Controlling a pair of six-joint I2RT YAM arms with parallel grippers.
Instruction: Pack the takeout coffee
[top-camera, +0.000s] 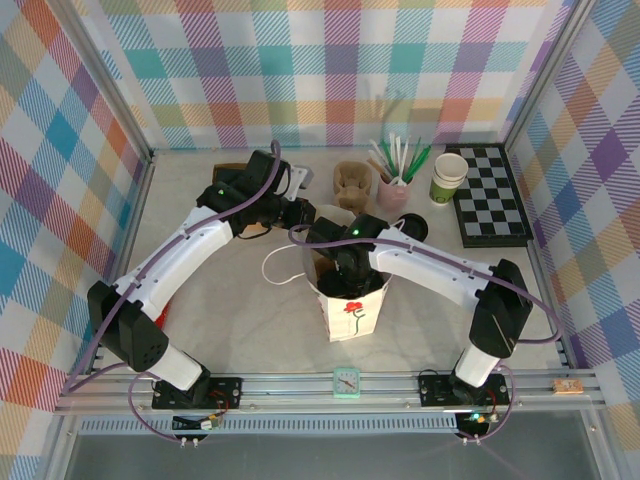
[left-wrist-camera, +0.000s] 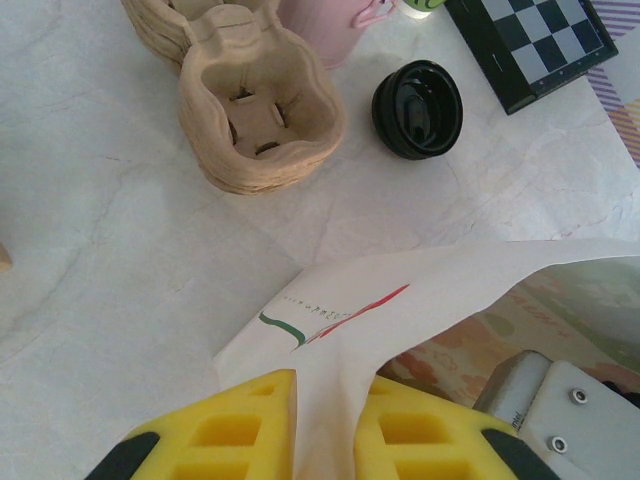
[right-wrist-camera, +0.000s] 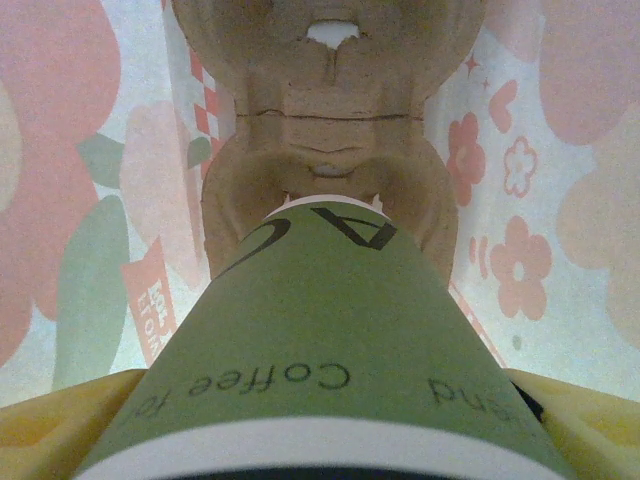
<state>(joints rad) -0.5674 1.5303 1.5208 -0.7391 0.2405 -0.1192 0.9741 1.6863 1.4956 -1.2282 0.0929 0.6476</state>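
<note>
The takeout coffee (right-wrist-camera: 320, 330), a green-and-cream paper cup with a black lid, hangs inside the white flower-printed bag (top-camera: 356, 312). My right gripper (right-wrist-camera: 320, 445) is shut on it, a yellow pad (right-wrist-camera: 60, 425) on each side near the lid. The cup's base points at a brown pulp carrier (right-wrist-camera: 320, 120) on the bag's floor. In the top view the right gripper (top-camera: 347, 278) reaches down into the bag's mouth. My left gripper (left-wrist-camera: 325, 405) is shut on the bag's (left-wrist-camera: 400, 300) upper edge, with the paper pinched between its yellow pads (left-wrist-camera: 235, 425).
Behind the bag stand another pulp carrier (top-camera: 352, 183), a pink cup of straws (top-camera: 393, 190) and a lidless green-and-cream cup (top-camera: 449, 178). A loose black lid (left-wrist-camera: 418, 108) lies by the checkerboard (top-camera: 490, 195). A small clock (top-camera: 346, 382) sits at the front rail.
</note>
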